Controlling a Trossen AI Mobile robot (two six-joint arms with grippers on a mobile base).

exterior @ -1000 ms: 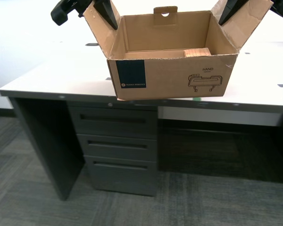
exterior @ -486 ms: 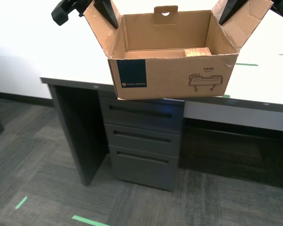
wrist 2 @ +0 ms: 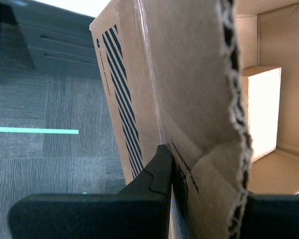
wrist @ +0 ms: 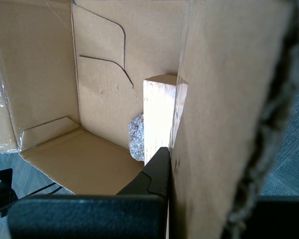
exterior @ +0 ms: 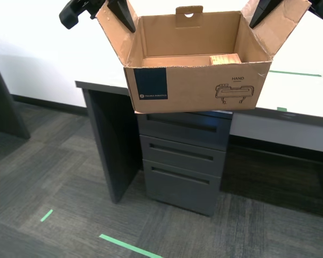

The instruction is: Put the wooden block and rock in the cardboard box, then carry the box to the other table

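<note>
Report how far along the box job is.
Done: the pale rectangular wooden block and small rough rock lie inside the brown cardboard box. In hand: my first end effector and my second end effector each clamp a side flap, holding it in the air. Left: setting it down.

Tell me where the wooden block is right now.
The wooden block lies inside the cardboard box, toward the exterior view's right, and in the first wrist view the rock sits right beside it.
</note>
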